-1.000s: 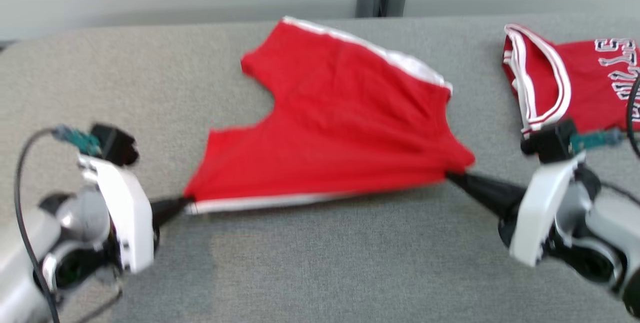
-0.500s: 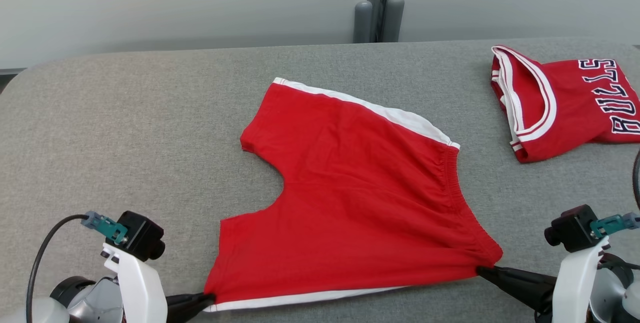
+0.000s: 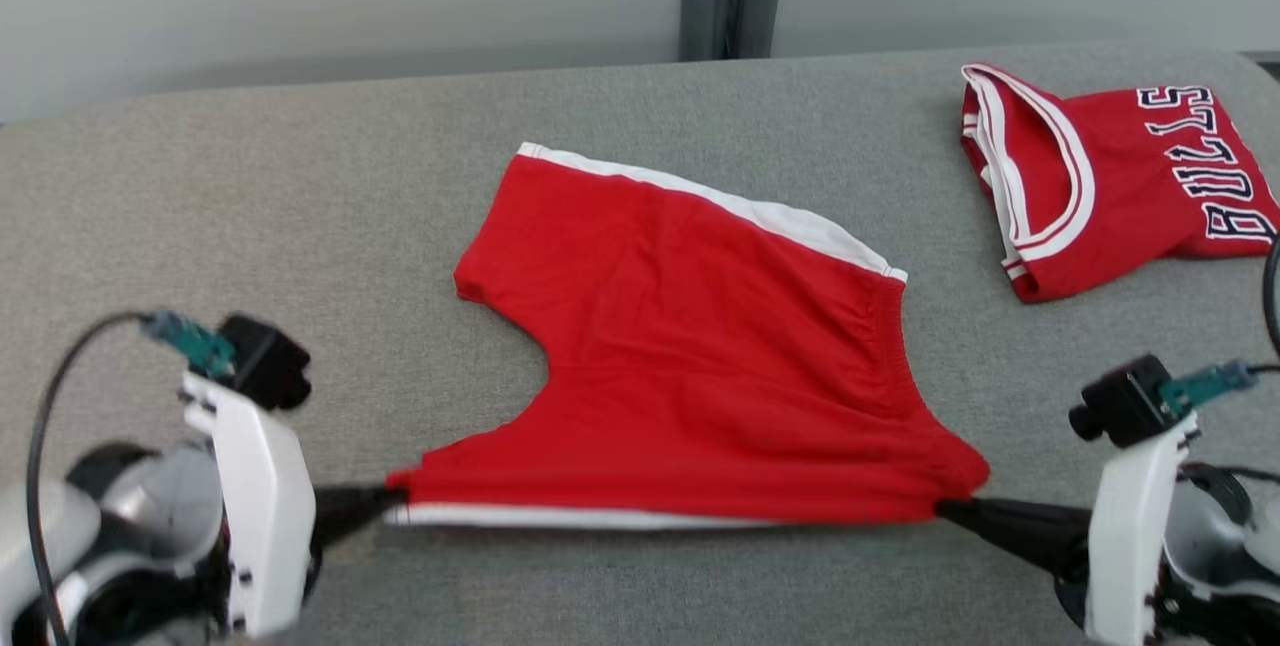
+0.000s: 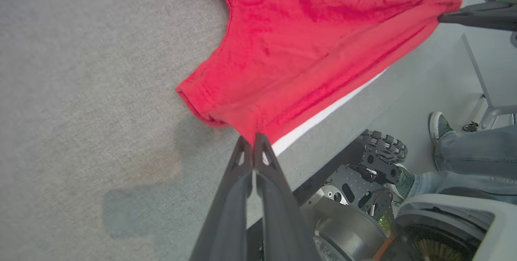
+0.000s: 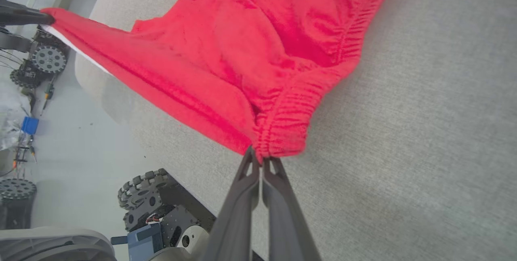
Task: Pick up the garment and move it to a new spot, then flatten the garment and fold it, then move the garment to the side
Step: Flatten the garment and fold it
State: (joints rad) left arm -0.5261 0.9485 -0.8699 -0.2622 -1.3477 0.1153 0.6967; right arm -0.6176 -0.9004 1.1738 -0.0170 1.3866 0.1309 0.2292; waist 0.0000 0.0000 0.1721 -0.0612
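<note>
A pair of red shorts [image 3: 700, 356] is spread out near the middle of the grey surface [image 3: 250, 196]. The far leg and the white stripe along the far side are laid flat. The near side is pulled tight in a straight line between the two pincers.

The left pincer [image 3: 397, 499] is closed on the corner of the near leg hem, next to a white stripe. The right pincer [image 3: 948, 506] is closed on the corner of the stretchy waistband, which is bunched up at the tips. In both wrist views the two dark fingers are pressed together, with red cloth pinched between them.

The near side seems to be lifted a little off the surface, but this is hard to tell, as the left arm is blurred in the head view.

A red jersey [image 3: 1090, 186] with white trim and letters is laid at the far right of the surface, well apart from the shorts.

In the left wrist view a shoe [image 4: 439, 125] and a leg in blue jeans [image 4: 472, 156] are seen past the surface's edge, beside the robot's wheeled base [image 4: 379, 160].
</note>
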